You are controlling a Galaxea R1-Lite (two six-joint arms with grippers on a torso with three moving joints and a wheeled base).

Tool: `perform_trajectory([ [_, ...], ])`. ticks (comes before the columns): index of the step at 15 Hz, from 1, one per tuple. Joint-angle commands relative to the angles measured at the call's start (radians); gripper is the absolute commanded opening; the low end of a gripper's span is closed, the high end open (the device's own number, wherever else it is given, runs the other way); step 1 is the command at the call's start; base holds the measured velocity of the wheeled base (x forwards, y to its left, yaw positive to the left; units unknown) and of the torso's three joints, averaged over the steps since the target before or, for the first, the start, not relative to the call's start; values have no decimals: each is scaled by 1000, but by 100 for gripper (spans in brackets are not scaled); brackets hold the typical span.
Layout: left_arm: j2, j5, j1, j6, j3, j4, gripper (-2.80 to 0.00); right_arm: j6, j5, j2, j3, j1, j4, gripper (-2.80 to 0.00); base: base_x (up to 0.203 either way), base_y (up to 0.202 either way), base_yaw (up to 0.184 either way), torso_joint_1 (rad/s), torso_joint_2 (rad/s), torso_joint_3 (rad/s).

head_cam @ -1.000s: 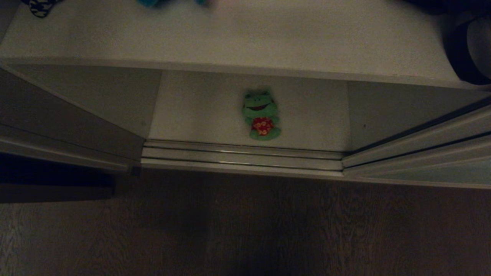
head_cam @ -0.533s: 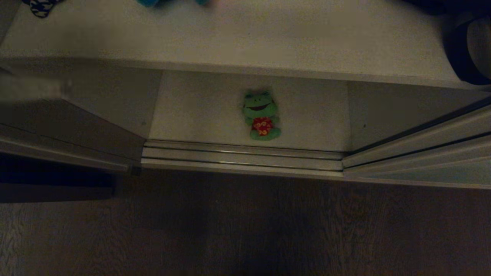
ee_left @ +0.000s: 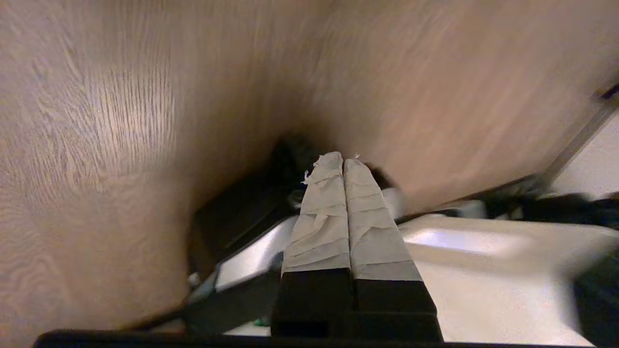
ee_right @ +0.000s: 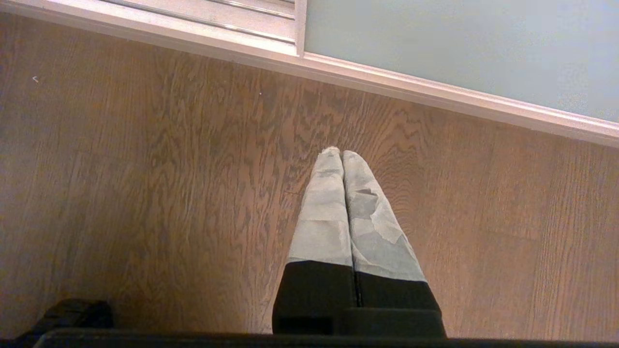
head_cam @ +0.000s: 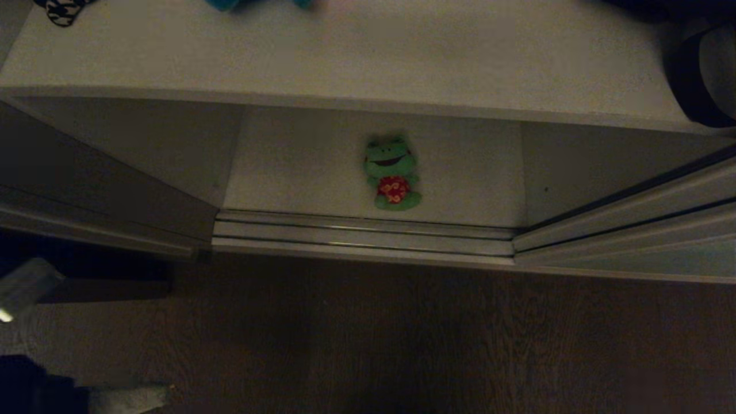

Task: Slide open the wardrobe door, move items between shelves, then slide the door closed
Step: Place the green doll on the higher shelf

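Both claws, left claw (ee_left: 343, 162) and right claw (ee_right: 341, 153), we found pressed together, empty, above wood floor (ee_right: 145, 193); green frog toy (head_cam: 391, 172) lay on lower shelf (head_cam: 299, 167)

The door (head_cam: 632, 253) is slid off to the right, pale grey-green panel in a slim silvery frame, sitting on the floor rail (head_cam: 362, 233), so the wardrobe's open. A green frog toy (head_cam: 391, 172) lies flat on its back on the bottom shelf (head_cam: 287, 167), face up, red flowery patch on its belly, close to the rail. A teal toy (head_cam: 221, 3) barely peeks in at the far edge of the upper shelf (head_cam: 368, 57).
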Motion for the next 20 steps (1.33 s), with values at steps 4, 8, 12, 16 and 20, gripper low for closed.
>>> perform_trajectory([
  [4, 611, -48, -20, 49, 1, -450, -280, -1, 0, -1, 0, 0, 0, -280, 0, 0, 0, 0, 0, 0],
  [8, 936, -112, -69, 18, -346, -547, -280, -1, 0, 0, 0, 0, 0, -280, 0, 0, 0, 0, 0, 0],
  [12, 1121, -130, -127, -55, -628, -561, -280, -1, 0, 0, 0, 0, 0, -280, 0, 0, 0, 0, 0, 0],
  [16, 1181, -127, -157, -95, -793, -573, 0, -1, 0, 0, 0, 0, 0, -280, 0, 0, 0, 0, 0, 0],
  [20, 1316, -64, -163, -122, -984, -577, 0, -1, 0, 0, 0, 0, 0, -280, 0, 0, 0, 0, 0, 0],
])
